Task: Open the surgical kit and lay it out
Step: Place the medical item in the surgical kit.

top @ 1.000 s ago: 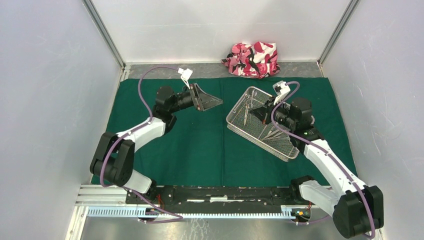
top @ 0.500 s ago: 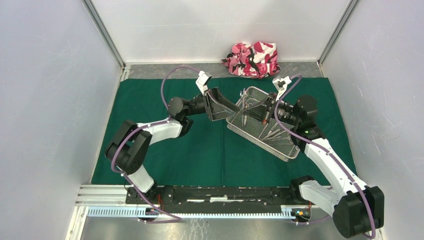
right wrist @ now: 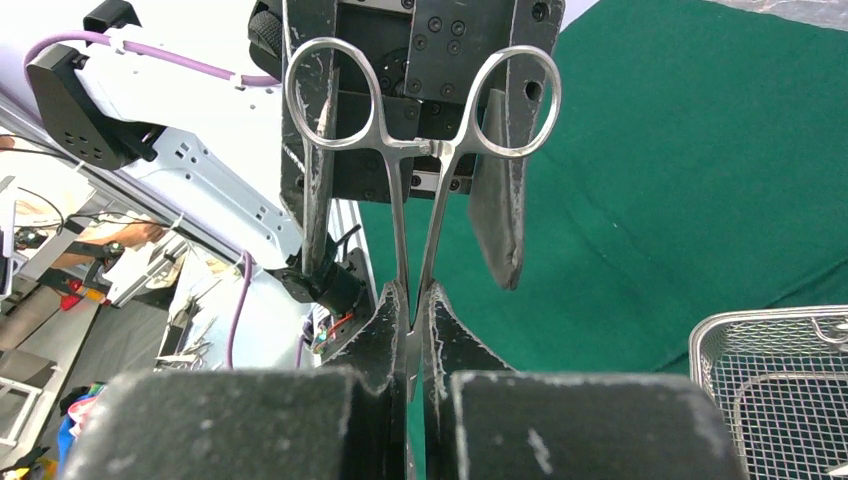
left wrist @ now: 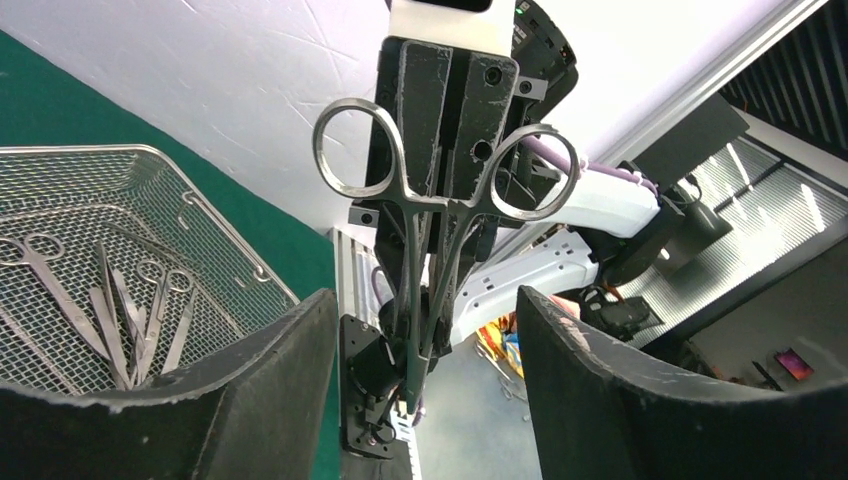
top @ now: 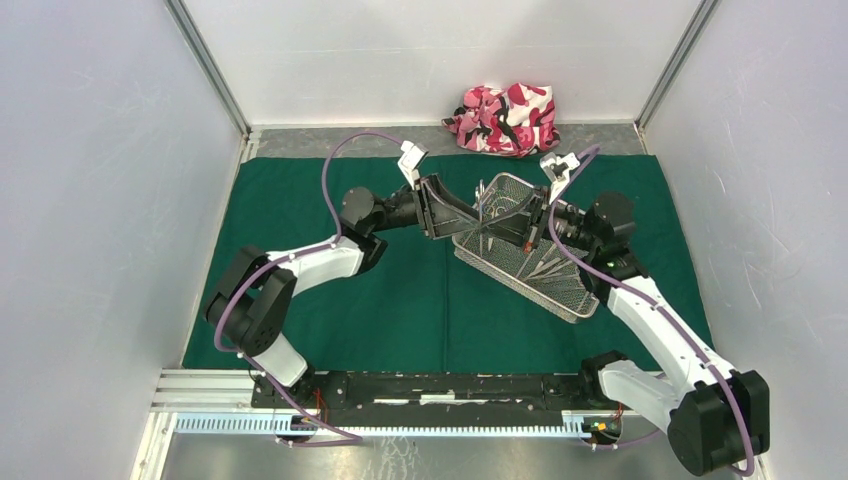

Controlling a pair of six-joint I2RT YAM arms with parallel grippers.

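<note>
Between the two grippers, above the far-left corner of the tray, hangs a pair of slim steel ring-handled forceps point(right wrist: 432, 148). Its tips are pinched tight btwn the dark fingers of the right gripper point(right wrist: 415, 300). The two finger rings point sideways, across the line between the two grippers. In the left wrist view the forceps point(left wrist: 443, 203) shows w/ rings up and shanks running down into the clamped right fingers behind.

The left gripper's jaws are spread wide, one finger to each side of the ring handles. Whether either finger touches a ring can't be told.

Below sits the rectangular silver wire-mesh tray point(top: 580, 318), set diagonally on the right half of the table, long axis running far-left to near-right. Inside lie more slim steel instruments point(left wrist: 130, 310): scissors and tweezer-like pieces, bunched and overlapping; exact count can't be made out.

The tray rests on a dark green cloth drape point(top: 380, 300), spread flat over most of the table. The left arm reaches across the drape's middle to meet the right arm, so both grippers face each other, approx. nose to nose.

Beyond the drape's far edge, on a bare grey strip by the back wall, sits a crumpled pink, white and black camouflage cloth bundle point(top: 508, 118), well apart from the tray and arms.
</note>
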